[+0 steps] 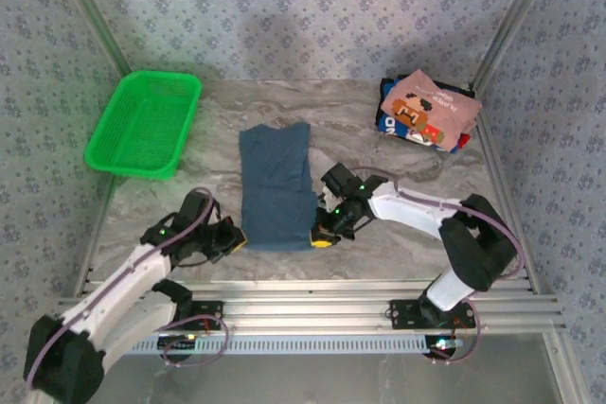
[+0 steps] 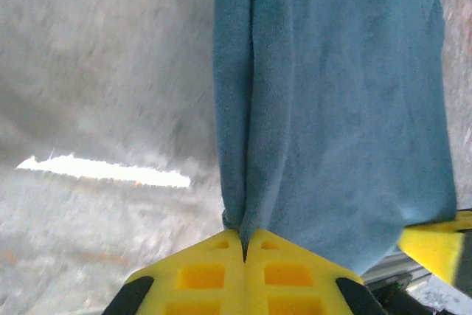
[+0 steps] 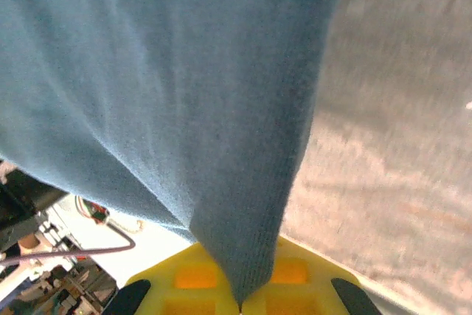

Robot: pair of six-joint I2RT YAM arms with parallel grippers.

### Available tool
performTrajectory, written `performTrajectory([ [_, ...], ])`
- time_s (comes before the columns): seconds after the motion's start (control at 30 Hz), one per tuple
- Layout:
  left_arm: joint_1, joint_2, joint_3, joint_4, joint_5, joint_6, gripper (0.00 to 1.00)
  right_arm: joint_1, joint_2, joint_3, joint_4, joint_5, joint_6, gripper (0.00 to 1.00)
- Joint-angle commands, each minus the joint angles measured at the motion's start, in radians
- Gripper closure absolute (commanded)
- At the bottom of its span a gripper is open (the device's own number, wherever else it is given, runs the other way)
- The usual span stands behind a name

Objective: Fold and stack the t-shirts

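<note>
My left pincer [image 2: 244, 245] is clamped tight, its yellow pads pressed together on a fold of cloth at the near left corner of the plain dusty teal-blue cloth t-shirt [image 1: 275, 186]. My right pincer [image 3: 240, 302] is closed the same way, its yellow pads pinching the shirt's near right corner. Seen from above, the two pincers sit at either end of the shirt's near edge, low over the grey marbled bench [image 1: 398, 234]. From that edge the shirt runs away from me as a long, narrow rectangle, folded in along its sides and lying roughly at the middle of the bench. In the left wrist view a lengthwise crease runs up the cloth from between the pads, and a yellow pad of the right pincer shows at the lower right. At the far left corner, well apart from the shirt, sits a green plastic mesh basket [image 1: 142, 125]. At the far right corner a folded pink t-shirt with blocky red-brown print [image 1: 431, 109] lies on top of dark blue cloth with white print [image 1: 390, 125].
</note>
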Motion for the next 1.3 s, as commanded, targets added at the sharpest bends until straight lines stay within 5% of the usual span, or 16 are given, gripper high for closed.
performTrajectory([
  [0.0, -0.065, -0.098, -0.017, -0.181, -0.094, -0.153, 1.00, 0.042, -0.071, 0.003, -0.084, 0.017, 0.049, 1.00],
  [0.47, -0.083, -0.107, 0.204, -0.294, -0.148, -0.189, 1.00, 0.020, -0.013, 0.320, -0.281, 0.034, -0.071, 1.00],
  [0.87, 0.193, 0.022, 0.304, -0.180, 0.060, -0.074, 1.00, -0.066, 0.126, 0.534, -0.300, 0.039, -0.126, 1.00],
  [1.27, 0.309, 0.377, 0.514, -0.048, 0.179, 0.075, 1.00, -0.149, 0.298, 0.697, -0.273, 0.010, -0.138, 1.00],
])
